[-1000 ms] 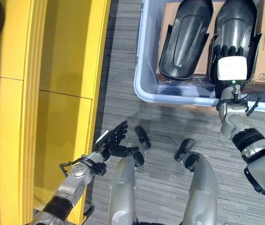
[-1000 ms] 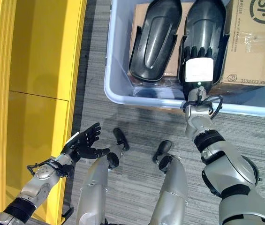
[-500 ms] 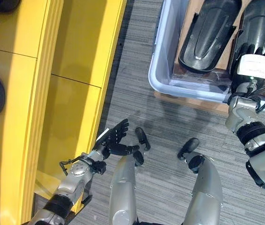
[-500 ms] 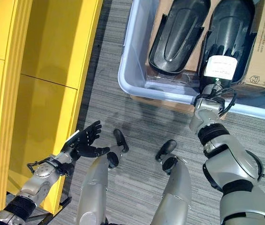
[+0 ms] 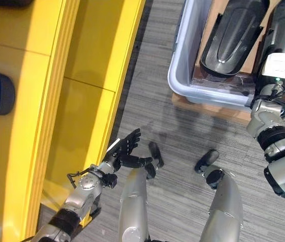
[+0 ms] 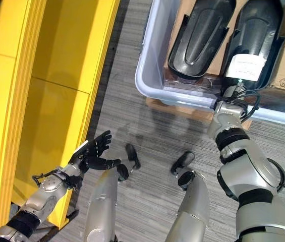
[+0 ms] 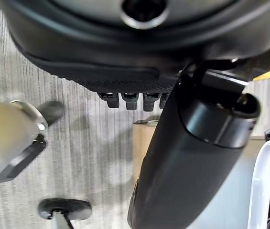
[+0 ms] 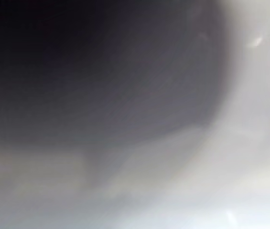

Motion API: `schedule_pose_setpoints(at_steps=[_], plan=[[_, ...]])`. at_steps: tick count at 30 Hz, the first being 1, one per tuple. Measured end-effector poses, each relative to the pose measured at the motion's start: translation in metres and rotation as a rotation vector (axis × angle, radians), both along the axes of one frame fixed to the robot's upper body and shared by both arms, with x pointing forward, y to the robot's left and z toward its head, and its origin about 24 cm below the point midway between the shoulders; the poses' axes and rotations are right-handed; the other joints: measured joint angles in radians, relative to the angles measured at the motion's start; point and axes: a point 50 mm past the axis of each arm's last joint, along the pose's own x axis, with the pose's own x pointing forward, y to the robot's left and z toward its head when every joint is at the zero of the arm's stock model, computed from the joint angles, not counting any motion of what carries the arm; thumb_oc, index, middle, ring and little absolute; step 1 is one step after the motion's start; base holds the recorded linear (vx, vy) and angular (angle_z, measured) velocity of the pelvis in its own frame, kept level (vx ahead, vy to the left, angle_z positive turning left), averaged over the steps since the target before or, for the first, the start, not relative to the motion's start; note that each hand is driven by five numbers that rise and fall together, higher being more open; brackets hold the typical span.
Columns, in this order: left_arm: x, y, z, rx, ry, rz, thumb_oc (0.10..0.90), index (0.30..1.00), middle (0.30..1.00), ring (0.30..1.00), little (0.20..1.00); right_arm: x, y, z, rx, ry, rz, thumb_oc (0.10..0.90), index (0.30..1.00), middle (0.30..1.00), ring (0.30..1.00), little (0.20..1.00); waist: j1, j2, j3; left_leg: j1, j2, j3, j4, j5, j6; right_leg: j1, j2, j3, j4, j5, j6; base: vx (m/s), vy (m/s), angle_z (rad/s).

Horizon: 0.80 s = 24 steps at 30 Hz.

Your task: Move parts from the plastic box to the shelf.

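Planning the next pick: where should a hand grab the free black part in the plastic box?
Probably the raised side rim of the black part, coming from above. It lies hollow side up on cardboard, sloping from the plastic box's near wall, so the long edges stand exposed. The right hand rests on its neighbour.

Glossy black plastic parts [image 5: 231, 36] lie in a smooth translucent plastic box [image 5: 180, 75]; shelf [image 5: 56, 101] glossy yellow; floor [image 5: 182, 136] ribbed grey carpet.

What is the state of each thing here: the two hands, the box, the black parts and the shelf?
Left hand: open, holding nothing, over the floor.
Right hand: on a black part, fingers hidden.
Plastic box: on a cardboard box, uncovered.
Black parts: lying in the box.
Yellow shelf: beside the left arm.
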Motion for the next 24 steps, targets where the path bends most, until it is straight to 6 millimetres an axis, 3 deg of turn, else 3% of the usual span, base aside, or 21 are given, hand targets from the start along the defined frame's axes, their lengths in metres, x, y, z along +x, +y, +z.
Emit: schedule_pose_setpoints(at_steps=[6, 10, 17, 24], plan=[[0.000, -0.001, 0.002, -0.003, -0.010, -0.005, 0.900, 1.000, 1.000, 1.000, 1.000, -0.003, -0.001, -0.006, -0.159, 0.035, 0.004, 0.400, 0.300, 0.300, 0.300, 0.300, -0.002, 0.000, 0.000, 0.031, 0.001, 0.002, -0.016, 0.016, 0.013, 0.027, 0.006, -0.002, -0.002, 0.035, -0.021, -0.01, 0.005, 0.05], [0.000, -0.001, 0.003, -0.006, -0.016, -0.007, 0.900, 1.000, 1.000, 1.000, 1.000, -0.005, -0.005, -0.014, -0.174, 0.045, 0.017, 0.400, 0.300, 0.300, 0.300, 0.300, -0.001, -0.001, 0.002, 0.066, 0.001, 0.007, -0.035, 0.024, 0.015, 0.056, 0.011, -0.003, -0.007, 0.040, -0.036, -0.01, 0.008, 0.00], [-0.004, 0.001, 0.000, -0.020, -0.004, -0.033, 0.900, 1.000, 1.000, 1.000, 1.000, -0.009, 0.001, -0.036, -0.026, -0.086, 0.119, 0.400, 0.300, 0.300, 0.300, 0.300, 0.001, -0.001, 0.024, 0.154, 0.000, 0.013, -0.075, 0.040, 0.017, 0.137, 0.031, -0.005, -0.040, 0.045, -0.039, -0.01, 0.016, -0.01], [-0.014, 0.009, 0.005, -0.056, -0.025, -0.019, 0.900, 1.000, 1.000, 1.000, 1.000, -0.025, 0.006, -0.053, 0.336, -0.361, 0.189, 0.400, 0.300, 0.300, 0.300, 0.300, -0.014, -0.021, 0.052, 0.277, -0.002, 0.027, -0.120, 0.045, 0.009, 0.248, 0.059, 0.001, -0.089, 0.056, -0.036, 0.00, 0.061, -0.07]])
